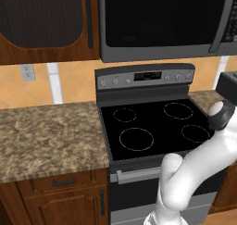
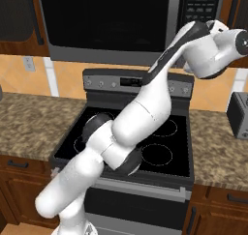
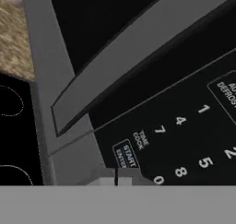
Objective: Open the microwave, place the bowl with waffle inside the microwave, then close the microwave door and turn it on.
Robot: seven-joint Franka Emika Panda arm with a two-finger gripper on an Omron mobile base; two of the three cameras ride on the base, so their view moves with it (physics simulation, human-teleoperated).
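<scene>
One step in hand: pressing start, judged from the microwave door (image 1: 157,15) lying flush in its frame and the tool (image 3: 116,179) at the keys.
Worktop (image 1: 46,136): below the microwave (image 2: 111,21) and to its left; speckled brown, no part in this step.
Stove (image 1: 152,122): straight below the microwave; four rings, untouched.
Door: the left and middle of the microwave's front; dark glass, shut.
Bowl: judged to be inside the microwave; the dark glass hides whatever stands behind it, so this cannot be confirmed.
Handle (image 1: 223,20): a long grey bar at the right edge of the microwave's door, between glass and keys.
Button panel (image 2: 201,7): the right end of the microwave's front.
START key (image 3: 125,155): low in the left column of the panel, beside the digits.
Tool, state: fingertips together, holding nothing.
Tool, place: right up at the microwave's panel, tips just below the START key in the hand view; contact cannot be told.
Doing it well: keep the tips together as one blunt point, centre them on START, clear of the neighbouring 0, and push squarely into the microwave's face.
</scene>
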